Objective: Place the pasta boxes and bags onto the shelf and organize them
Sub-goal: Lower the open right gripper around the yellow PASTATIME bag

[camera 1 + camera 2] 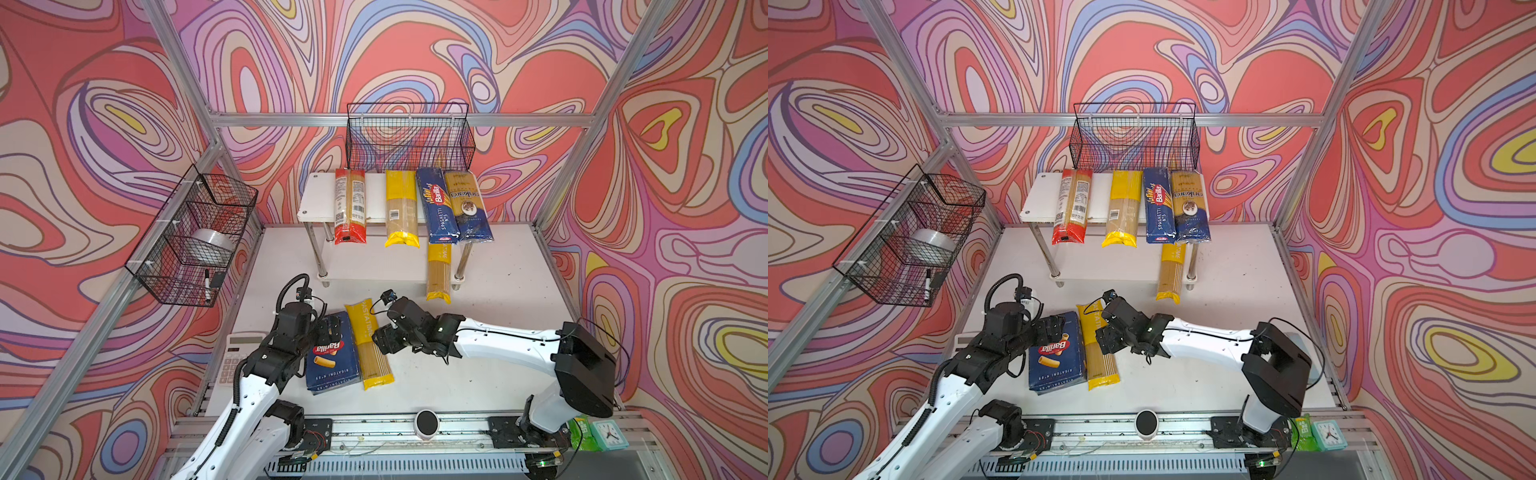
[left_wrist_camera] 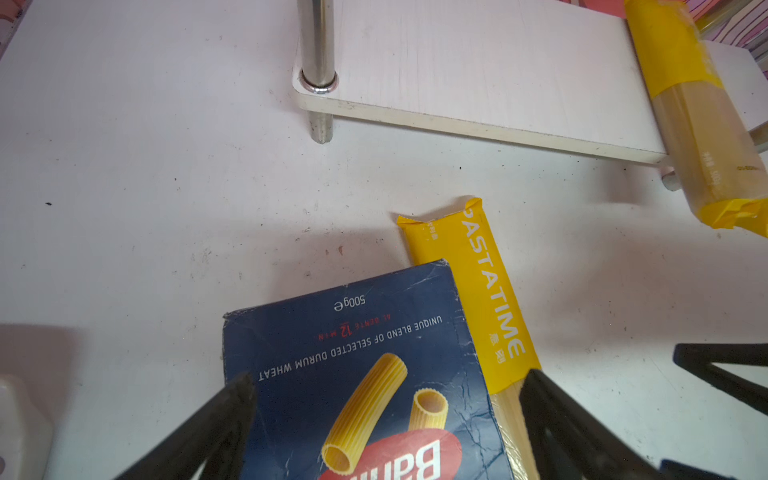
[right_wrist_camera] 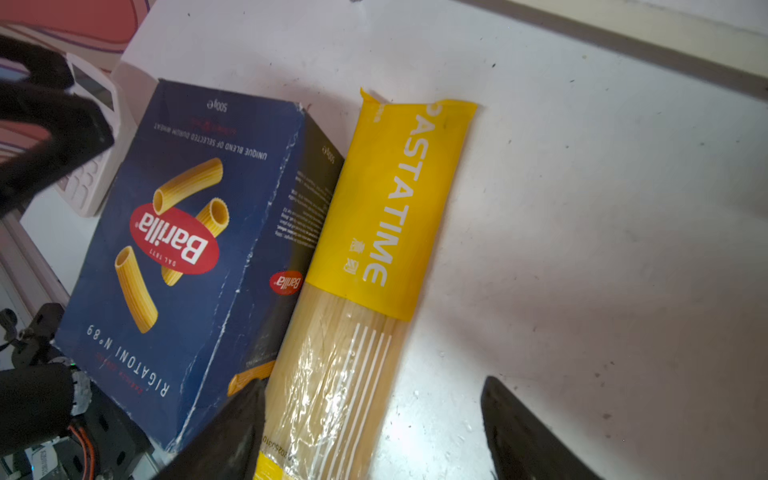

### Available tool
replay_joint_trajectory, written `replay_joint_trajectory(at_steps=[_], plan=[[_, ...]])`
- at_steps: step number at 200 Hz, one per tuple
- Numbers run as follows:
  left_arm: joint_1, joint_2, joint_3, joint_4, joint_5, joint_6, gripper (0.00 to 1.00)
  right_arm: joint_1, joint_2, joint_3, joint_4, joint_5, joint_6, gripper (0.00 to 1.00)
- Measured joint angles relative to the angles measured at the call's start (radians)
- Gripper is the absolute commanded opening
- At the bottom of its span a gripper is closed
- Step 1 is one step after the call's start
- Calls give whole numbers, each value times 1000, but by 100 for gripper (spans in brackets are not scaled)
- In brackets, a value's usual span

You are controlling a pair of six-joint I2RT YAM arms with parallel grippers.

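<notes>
The white table (image 1: pixel 498 266) sits inside swirl-patterned walls. At its back, the shelf (image 1: pixel 320 195) already carries four packs on top and one yellow bag (image 1: pixel 439 270) on the lower board. Two items remain on the table, lying side by side and touching — the rigatoni box (image 1: pixel 332 365) and the PASTATIME bag (image 1: pixel 370 349). The step in hand looks like picking up both. The left gripper (image 2: pixel 386 374) hovers with jaws apart astride the box. The right gripper (image 3: pixel 372 384) straddles the bag, jaws wide, gripping nothing. Next, each likely needs to lower and close — the right's inner finger must slip between box and bag.
</notes>
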Motion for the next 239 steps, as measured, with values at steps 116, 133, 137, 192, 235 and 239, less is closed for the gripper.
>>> replay_joint_trajectory(at_steps=[116, 133, 137, 192, 235, 239], plan=[[0, -141, -24, -21, -45, 2, 100, 35, 199, 115, -39, -1, 13, 89], [0, -134, -24, -21, -45, 2, 100, 39, 234, 132, -47, 0, 14, 89], [0, -130, -24, -21, -44, 2, 100, 40, 242, 137, -51, 1, 15, 89], [0, -121, -24, -21, -44, 2, 100, 53, 267, 155, -64, 17, 16, 89], [0, -121, -24, -21, -44, 2, 100, 56, 295, 158, -66, 28, 24, 89], [0, -121, -24, -21, -44, 2, 100, 56, 295, 158, -66, 28, 24, 89]])
